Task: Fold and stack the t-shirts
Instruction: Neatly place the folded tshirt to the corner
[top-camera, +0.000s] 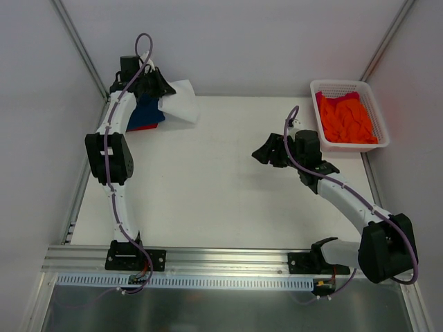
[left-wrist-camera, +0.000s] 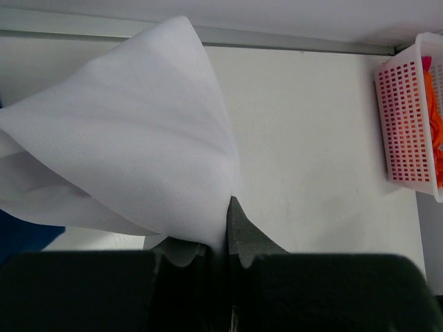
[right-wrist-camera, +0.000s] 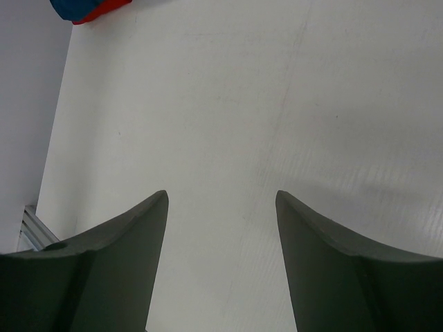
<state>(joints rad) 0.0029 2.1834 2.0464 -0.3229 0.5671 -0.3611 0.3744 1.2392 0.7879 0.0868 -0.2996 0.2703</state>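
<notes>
T-shirts [top-camera: 181, 102] were partway done: the blue one [top-camera: 147, 112] lay on the red one [right-wrist-camera: 104, 10] far left, the left hand [left-wrist-camera: 232, 221] pinched the white one [left-wrist-camera: 138, 138] above them, the right hand [right-wrist-camera: 221, 207] gaped empty, and the orange one [top-camera: 346, 119] sat unfolded in the basket [top-camera: 349, 85].

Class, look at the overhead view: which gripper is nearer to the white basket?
Right. The right gripper hovers over the table just near-left of the basket. The left gripper is at the far-left corner, jaws shut on the white t-shirt.

White table [top-camera: 228, 180] enclosed by pale grey walls [top-camera: 242, 41].
</notes>
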